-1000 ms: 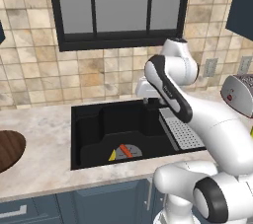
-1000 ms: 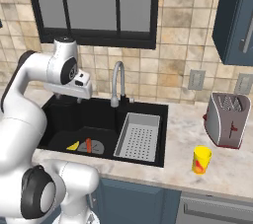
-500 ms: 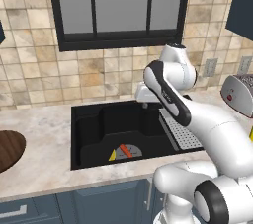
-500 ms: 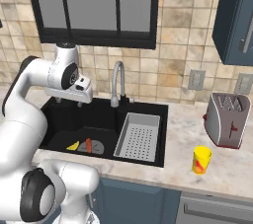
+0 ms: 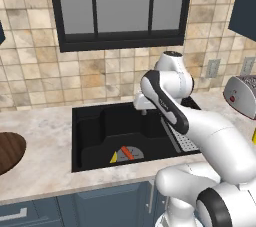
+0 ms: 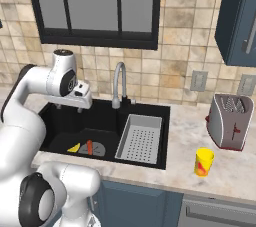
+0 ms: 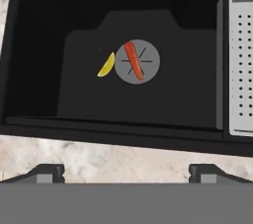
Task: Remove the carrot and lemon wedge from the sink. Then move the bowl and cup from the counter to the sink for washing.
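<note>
The gripper hangs above the black sink, jaws spread wide and empty. The carrot lies across the round grey drain; the lemon wedge sits beside it, possibly touching the drain's edge. The brown bowl and yellow cup rest on the counter.

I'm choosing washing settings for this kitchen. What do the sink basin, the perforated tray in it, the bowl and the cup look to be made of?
The sink looks like matte black composite or enamel, with no glare. The tray looks like dull grey metal or plastic, punched with rows of holes. The bowl looks wooden, dark brown with faint grain streaks. The cup looks like glossy yellow plastic or glazed ceramic; hard to tell.
</note>
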### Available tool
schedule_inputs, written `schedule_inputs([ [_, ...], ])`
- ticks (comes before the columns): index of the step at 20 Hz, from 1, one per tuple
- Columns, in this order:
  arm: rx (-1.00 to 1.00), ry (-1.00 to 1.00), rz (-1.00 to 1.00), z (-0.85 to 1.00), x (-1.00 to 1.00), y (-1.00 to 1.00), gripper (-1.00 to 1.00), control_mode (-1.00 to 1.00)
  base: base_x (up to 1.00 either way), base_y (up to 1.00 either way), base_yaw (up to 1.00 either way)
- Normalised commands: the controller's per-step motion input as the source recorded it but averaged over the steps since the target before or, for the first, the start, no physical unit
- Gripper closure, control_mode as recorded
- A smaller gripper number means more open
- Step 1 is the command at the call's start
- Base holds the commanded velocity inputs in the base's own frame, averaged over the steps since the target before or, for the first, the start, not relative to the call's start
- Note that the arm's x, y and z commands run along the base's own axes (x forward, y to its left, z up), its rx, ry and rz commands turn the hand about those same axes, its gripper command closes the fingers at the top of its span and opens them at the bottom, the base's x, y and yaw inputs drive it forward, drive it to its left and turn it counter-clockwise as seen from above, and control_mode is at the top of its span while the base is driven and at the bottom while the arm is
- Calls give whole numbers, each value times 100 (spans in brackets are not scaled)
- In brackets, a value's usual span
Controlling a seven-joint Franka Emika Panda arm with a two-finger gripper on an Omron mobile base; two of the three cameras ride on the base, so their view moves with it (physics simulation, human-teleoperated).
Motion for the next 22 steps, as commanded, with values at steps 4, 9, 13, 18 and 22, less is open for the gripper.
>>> schedule_inputs([
  [4,0,-3,1,-22,0,12,-100,-100,0,0,0],
  [9,0,-6,2,-20,5,12,-100,-100,0,0,0],
  [13,0,-8,2,-18,8,7,-100,-100,0,0,0],
  [18,0,-3,0,-14,12,1,-100,-100,0,0,0],
  [22,0,0,0,-12,16,0,-100,-100,0,0,0],
])
